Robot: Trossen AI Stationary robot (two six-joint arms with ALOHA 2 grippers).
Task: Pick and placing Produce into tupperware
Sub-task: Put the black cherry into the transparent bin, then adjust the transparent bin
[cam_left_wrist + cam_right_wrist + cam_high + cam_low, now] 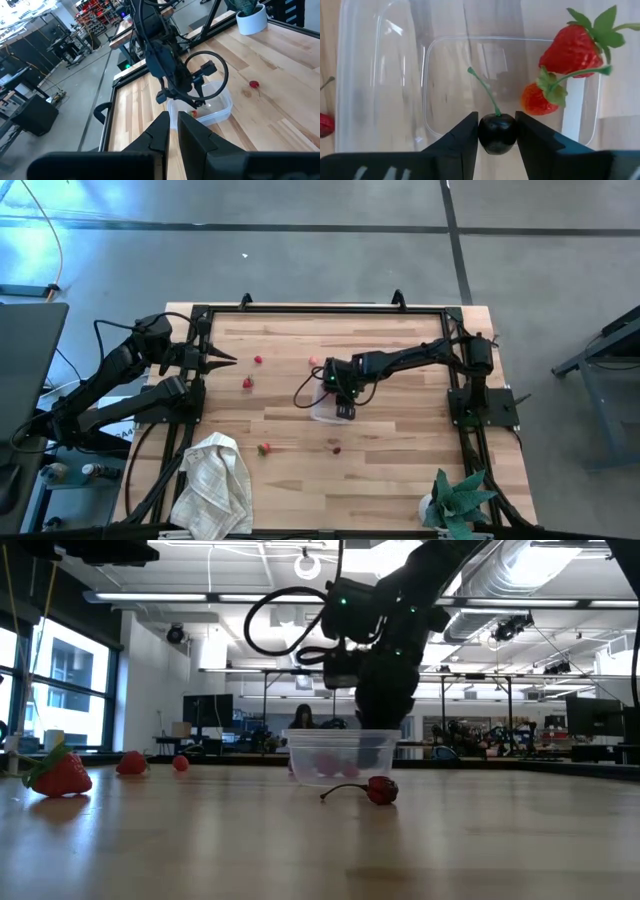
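The right gripper [496, 131] is holding a small, round, dark cherry with a thin green stem [496, 131] between its two dark fingers [462, 137]. The fingers are closed only as far as the cherry lets them, one on each side of it. Just past the cherry, the small clear plastic box with rounded corners [470, 65] is sitting open on the light wooden table [390, 470]. Two red strawberries with green leaves [570, 50] are lying inside the box, against one wall.

From above, the right gripper [343, 398] is hanging right over the clear box [322, 414], near the middle of the table. In the low view, a dark red cherry with a curly stem [380, 789] is lying on the table just in front of the box [340, 755]. More small red berries [248, 382] are lying on the wood, well apart from the box.

Farther off, the left gripper [228, 360] is waiting at the left edge of the table. Its two pointed dark fingers [197, 131] are resting close together, with only a thin gap between them and nothing in it.
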